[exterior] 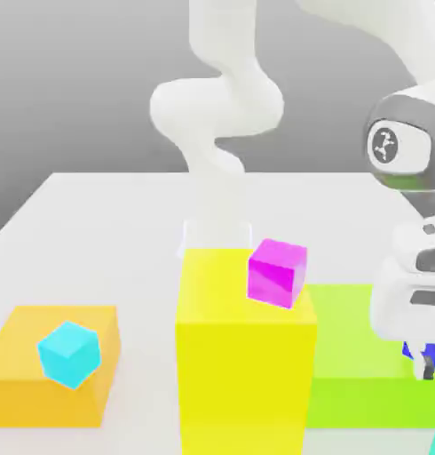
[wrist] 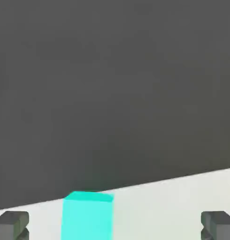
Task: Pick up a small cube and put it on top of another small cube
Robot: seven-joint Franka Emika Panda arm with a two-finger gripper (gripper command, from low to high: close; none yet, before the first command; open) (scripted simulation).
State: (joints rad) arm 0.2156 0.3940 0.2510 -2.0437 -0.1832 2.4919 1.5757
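Starting big: the white table (exterior: 97,213) carries a tall yellow block (exterior: 243,373), a flat lime block (exterior: 363,373) on the exterior view's right and a low orange block (exterior: 52,364) on its left. The gripper (exterior: 421,360) hangs over the table in front of the lime one, jaws wide apart, nothing in them. A magenta cube (exterior: 277,273) sits on the yellow block, a cyan cube (exterior: 69,354) on the orange. The small cube (exterior: 407,352), blue-violet, just peeks out behind the fingers.

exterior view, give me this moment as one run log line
gripper: open, empty | small blue-violet cube: partly hidden behind hand, over green block | stack: not yet done
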